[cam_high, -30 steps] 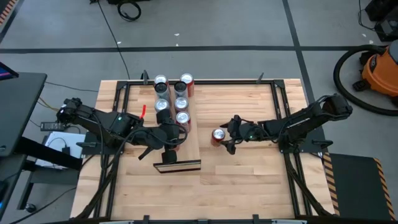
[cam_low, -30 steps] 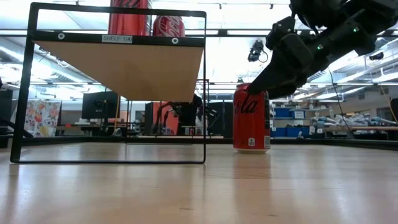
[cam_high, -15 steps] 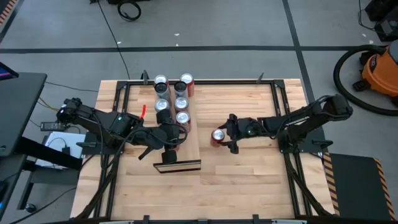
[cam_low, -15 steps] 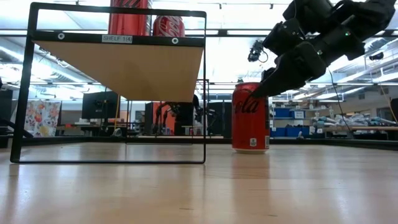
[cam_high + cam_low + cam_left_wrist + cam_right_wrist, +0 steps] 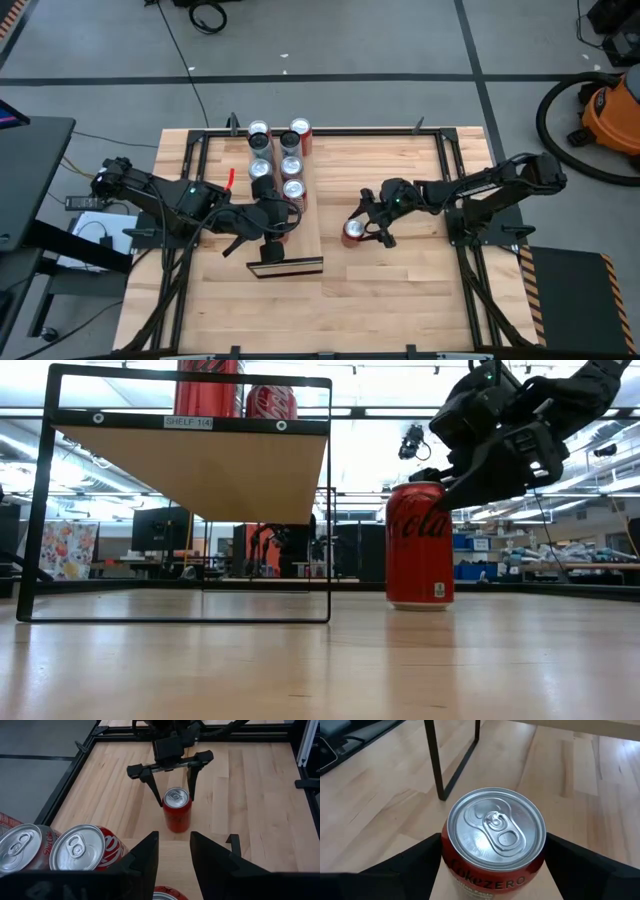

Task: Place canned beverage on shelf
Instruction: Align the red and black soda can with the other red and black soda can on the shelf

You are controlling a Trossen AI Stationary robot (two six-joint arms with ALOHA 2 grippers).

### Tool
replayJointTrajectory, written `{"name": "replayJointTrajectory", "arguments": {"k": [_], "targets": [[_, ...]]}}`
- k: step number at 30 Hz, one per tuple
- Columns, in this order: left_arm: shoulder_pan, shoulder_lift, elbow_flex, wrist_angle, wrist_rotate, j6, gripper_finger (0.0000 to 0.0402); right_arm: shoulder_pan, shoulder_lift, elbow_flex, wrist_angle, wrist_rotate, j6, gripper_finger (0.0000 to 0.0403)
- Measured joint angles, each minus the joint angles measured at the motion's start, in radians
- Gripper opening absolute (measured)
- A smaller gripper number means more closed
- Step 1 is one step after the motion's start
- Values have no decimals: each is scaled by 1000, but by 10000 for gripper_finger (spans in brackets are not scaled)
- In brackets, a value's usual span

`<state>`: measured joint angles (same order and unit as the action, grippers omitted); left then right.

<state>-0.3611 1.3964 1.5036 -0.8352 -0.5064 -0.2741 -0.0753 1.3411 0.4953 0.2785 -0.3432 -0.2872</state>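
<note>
right gripper (image 5: 362, 228) spread wide astride red can (image 5: 352, 232), both shifted nearer the front, left gripper (image 5: 272, 232) open over shelf (image 5: 312, 225)

You can't tell from any view whether the right gripper (image 5: 362, 228) actually touches the red can (image 5: 352, 232). The left gripper (image 5: 268, 228) hides part of the shelf (image 5: 300, 248), and the low view cuts off the shelved cans (image 5: 208, 387).

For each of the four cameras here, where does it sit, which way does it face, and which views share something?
High: overhead, straight down on the table, both arms visible.
Low: tabletop height, looking level at the shelf and red can, right arm above.
Left wrist: looks past the left gripper at the can and the right gripper.
Right wrist: looks down on the can top between its fingers.
All four views share that can.
</note>
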Motion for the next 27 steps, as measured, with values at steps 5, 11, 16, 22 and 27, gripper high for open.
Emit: {"name": "replayJointTrajectory", "arguments": {"k": [5,11,16,22,27], "targets": [[0,0,0,0,0,-2,121,2,0,0,2,43,46,344],[0,0,0,0,0,-4,121,18,2,-3,-7,107,68,379],[0,0,0,0,0,-4,121,51,2,-2,-24,222,39,398],[0,0,0,0,0,-4,121,61,2,-2,-131,336,14,394],[0,0,0,0,0,-4,121,60,2,-2,-182,371,45,394]]}}
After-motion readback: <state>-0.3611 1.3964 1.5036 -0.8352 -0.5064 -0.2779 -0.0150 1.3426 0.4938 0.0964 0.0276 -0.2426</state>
